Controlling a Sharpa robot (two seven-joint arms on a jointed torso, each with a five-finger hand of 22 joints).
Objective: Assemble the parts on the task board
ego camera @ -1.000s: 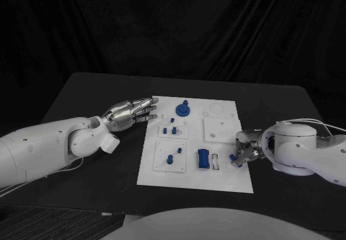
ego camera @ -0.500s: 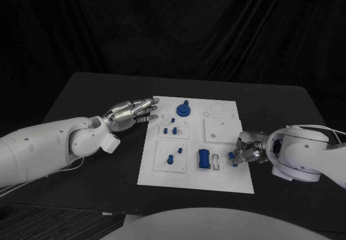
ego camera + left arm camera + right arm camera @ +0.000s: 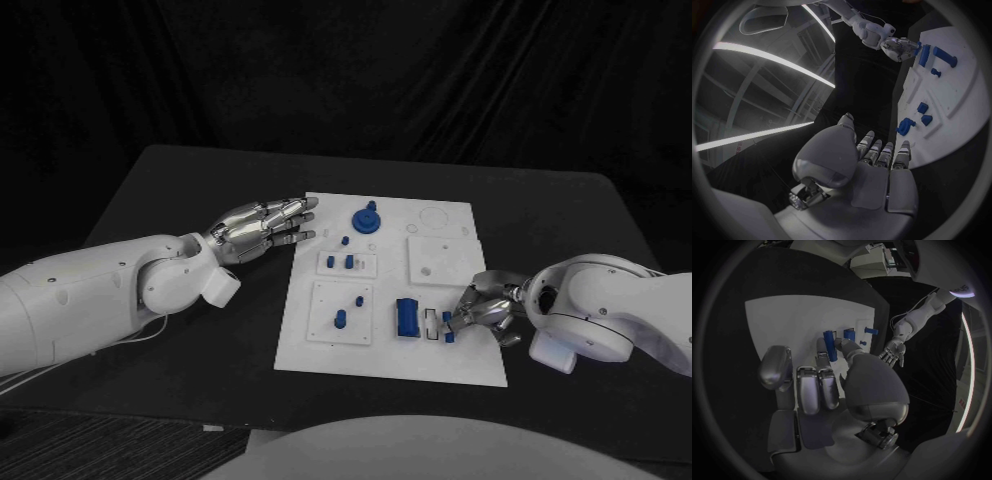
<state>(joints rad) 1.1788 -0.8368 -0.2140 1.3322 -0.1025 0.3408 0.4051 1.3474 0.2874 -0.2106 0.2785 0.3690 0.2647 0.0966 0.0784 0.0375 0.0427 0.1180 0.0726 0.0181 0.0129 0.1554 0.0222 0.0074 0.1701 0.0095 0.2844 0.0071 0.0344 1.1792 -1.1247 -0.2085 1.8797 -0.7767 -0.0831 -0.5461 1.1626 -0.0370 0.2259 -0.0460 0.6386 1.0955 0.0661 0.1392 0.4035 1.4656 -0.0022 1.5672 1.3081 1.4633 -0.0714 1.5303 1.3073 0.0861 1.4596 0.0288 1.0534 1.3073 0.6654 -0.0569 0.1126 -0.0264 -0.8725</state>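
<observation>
- Two robot hands sit at the task board: the right robot hand pinches a small blue part over the board's near right area, just beside the blue block, probably to seat it
- Left robot hand hovers beside the board's far left edge, fingers apart, holding nothing, likely waiting
- Right fingers hide most of the part; its target slot is hard to make out

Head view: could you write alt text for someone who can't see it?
A robot's right hand holds a small blue part over the near right of a white task board on a black table. Its left hand hovers open beside the board's far left edge; other blue parts stand on the board.
</observation>
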